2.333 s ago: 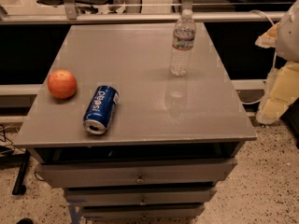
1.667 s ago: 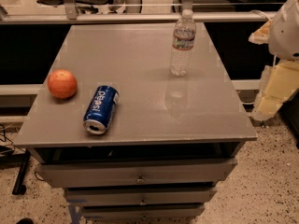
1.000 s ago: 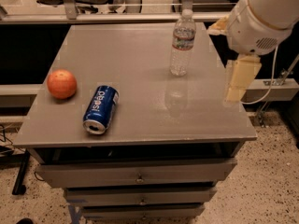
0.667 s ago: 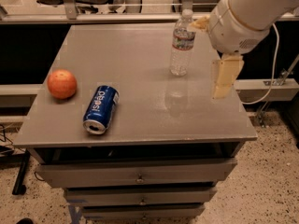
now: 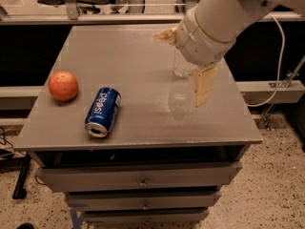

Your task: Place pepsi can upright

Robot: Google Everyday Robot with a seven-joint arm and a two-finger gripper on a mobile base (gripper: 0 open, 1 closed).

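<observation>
The pepsi can [image 5: 102, 112] lies on its side on the grey table top [image 5: 128, 56], near the front left, with its silver pull-tab end toward the front edge. My gripper [image 5: 178, 67] hangs over the right half of the table, well to the right of the can and not touching it. It is open and empty, with one beige finger [image 5: 204, 86] pointing down and the other [image 5: 165, 35] pointing left.
An orange fruit [image 5: 63, 85] sits left of the can. A clear plastic water bottle [image 5: 181, 72] stands behind my arm, and only its base shows. Drawers [image 5: 138, 180] run below the table's front edge. A cable and the floor are at the right.
My arm has swung in from the right edge to above the right half of the table, now covering most of the water bottle. The can and the fruit have not moved.
</observation>
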